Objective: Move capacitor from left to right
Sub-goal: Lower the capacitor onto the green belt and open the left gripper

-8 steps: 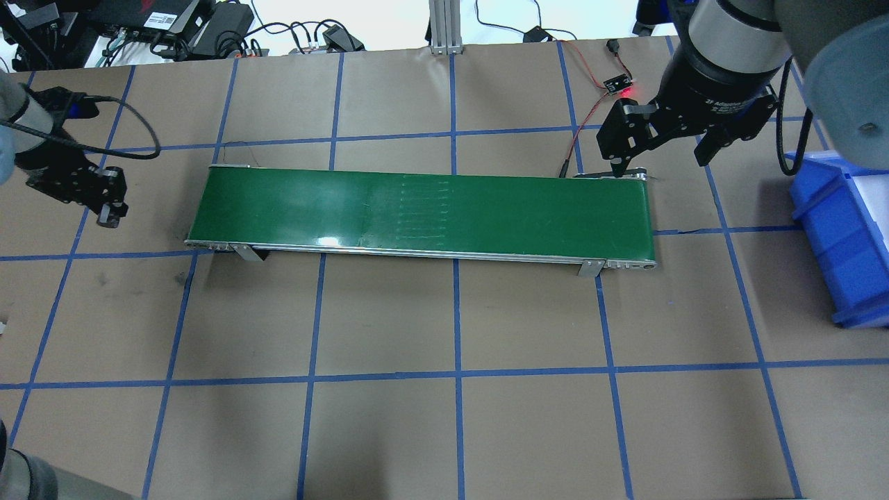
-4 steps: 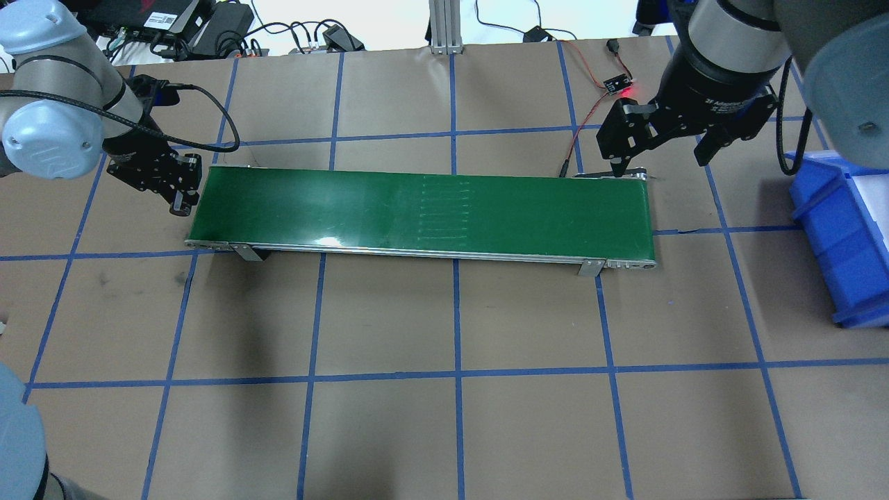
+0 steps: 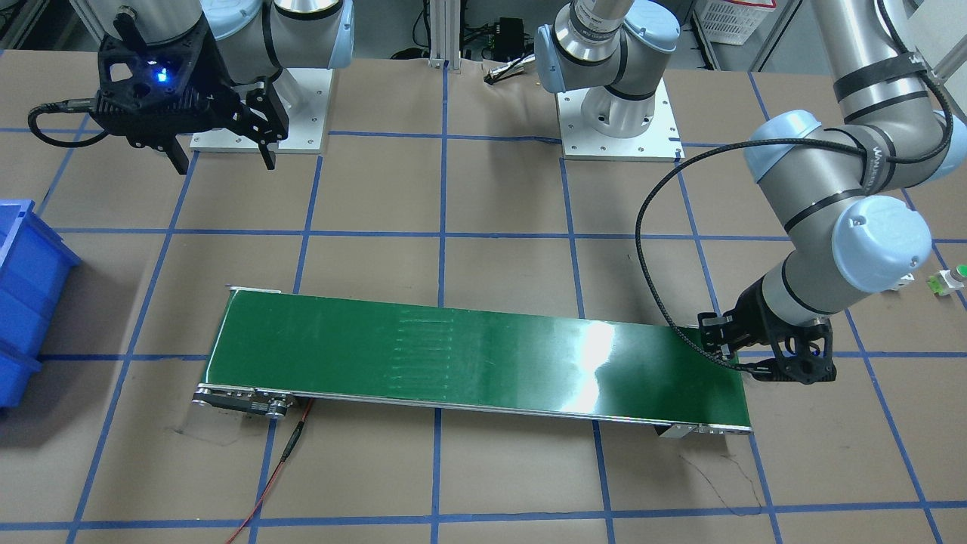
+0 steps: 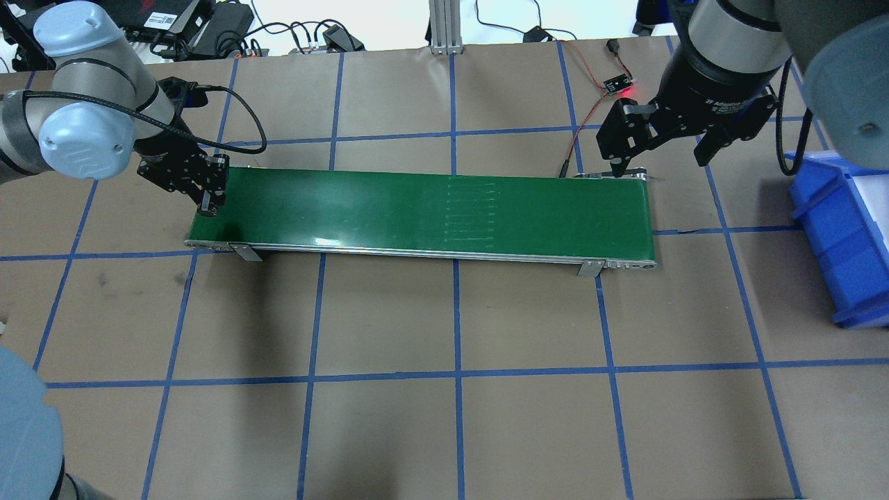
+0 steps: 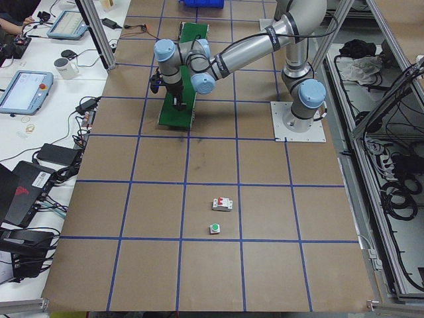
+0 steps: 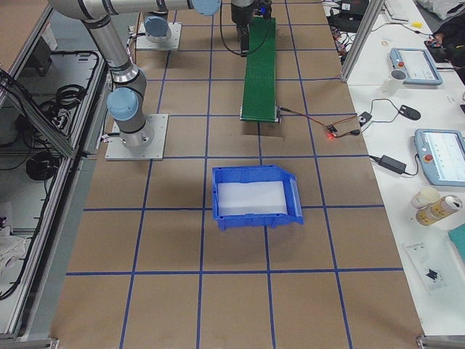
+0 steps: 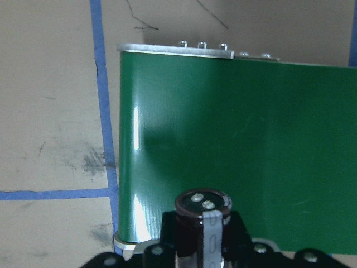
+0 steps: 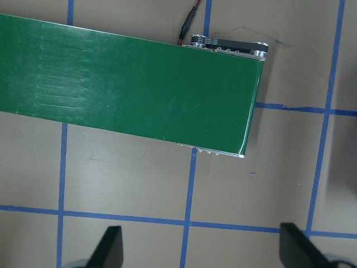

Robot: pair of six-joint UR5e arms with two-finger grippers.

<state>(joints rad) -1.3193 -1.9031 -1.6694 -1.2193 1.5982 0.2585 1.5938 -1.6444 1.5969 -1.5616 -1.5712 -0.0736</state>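
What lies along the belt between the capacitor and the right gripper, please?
Nothing: the overhead view shows the belt bare from the left gripper, holding the capacitor, to the open right gripper.

Capacitor held at the belt's end

The capacitor (image 7: 203, 215), a stubby dark brown-black cylinder with a pale silvery stripe down its side and two small metal terminals on its end face, sits clamped in the left gripper (image 4: 206, 206) above the near end of the green belt (image 7: 240, 139).

a long green conveyor belt (image 4: 424, 212) lies on the brown, blue-taped table (image 4: 451, 417); a blue bin (image 6: 251, 218) sits beyond one end (white inside), and a white breaker (image 5: 222, 205) lies near a green push button (image 5: 215, 229).
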